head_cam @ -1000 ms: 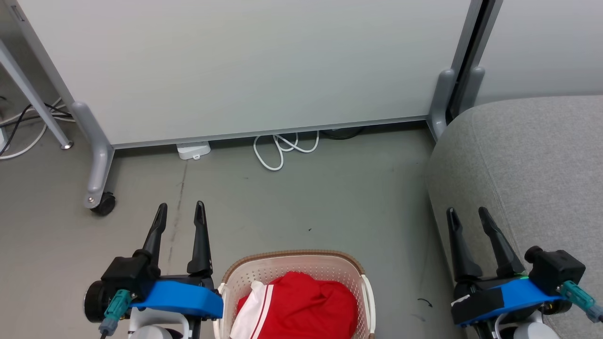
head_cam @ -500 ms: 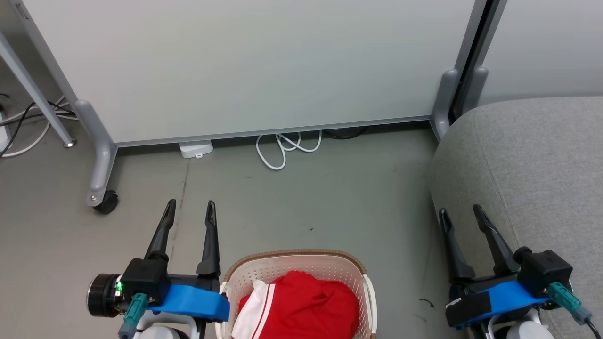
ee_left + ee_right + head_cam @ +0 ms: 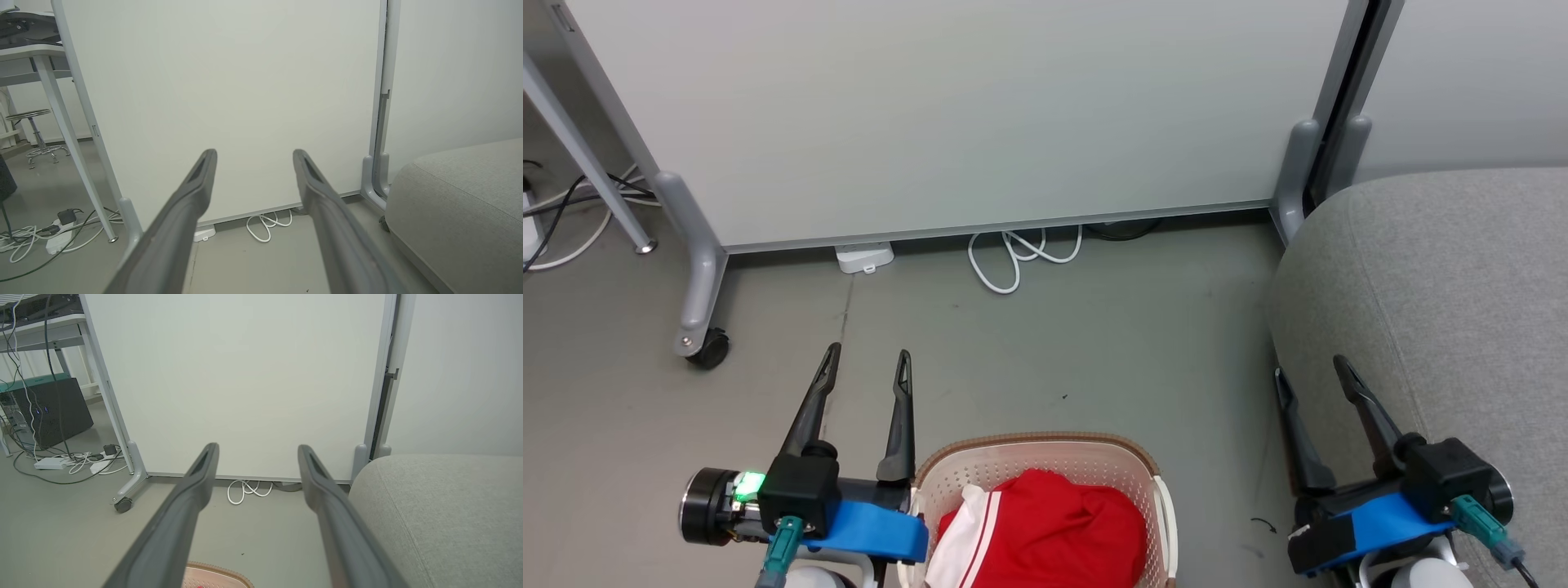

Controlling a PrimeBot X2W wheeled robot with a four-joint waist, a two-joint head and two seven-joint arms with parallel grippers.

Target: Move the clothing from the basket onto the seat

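- Bright red soft fabric clothing [image 3: 1054,523] with a white, red-striped panel lies heaped inside the cream-white perforated plastic basket [image 3: 1033,441] with the brown woven-look rim, nearest the robot; how many garments make up the heap cannot be told
- The left end effector [image 3: 868,353], just left of the basket, has its two dark fingers spread apart and empty, pointing out over the grey floor [image 3: 1094,359] rather than into the basket
- The right end effector [image 3: 1308,367], well right of the basket, is likewise spread wide and holds nothing
- The large light grey fabric-upholstered seat [image 3: 1445,286], right of and beyond the basket, carries no clothing on the part in view
- Judged from this, nothing is moved yet: reaching in, gripping, lifting and laying on the seat are all left
- Beyond the basket, a looped white cable [image 3: 1011,255] and a small white plastic block [image 3: 864,257] lie at the foot of a pale wheeled partition panel [image 3: 947,114]
- No brand, label or writing can be read anywhere
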